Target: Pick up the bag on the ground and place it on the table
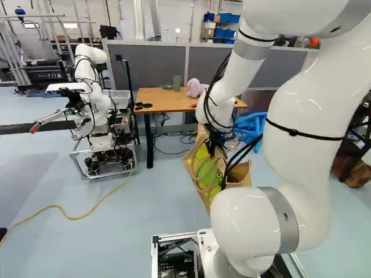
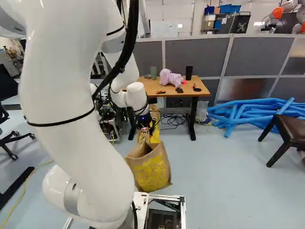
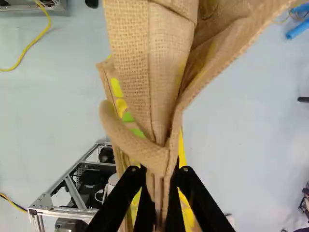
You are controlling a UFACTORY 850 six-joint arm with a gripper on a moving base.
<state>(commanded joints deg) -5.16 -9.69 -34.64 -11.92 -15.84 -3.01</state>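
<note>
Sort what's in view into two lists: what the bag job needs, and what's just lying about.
Part of the job:
- the bag, gripped by its handle
- the gripper
- the table, where the bag should go

Just lying about:
- pink plush-like item on the table
- blue tubes on the floor
- yellow cable on the floor

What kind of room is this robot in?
Probably a robot lab or workshop: another robot stands on a metal frame, gray partitions stand behind the wooden table, and cables lie on the floor beneath it.
</note>
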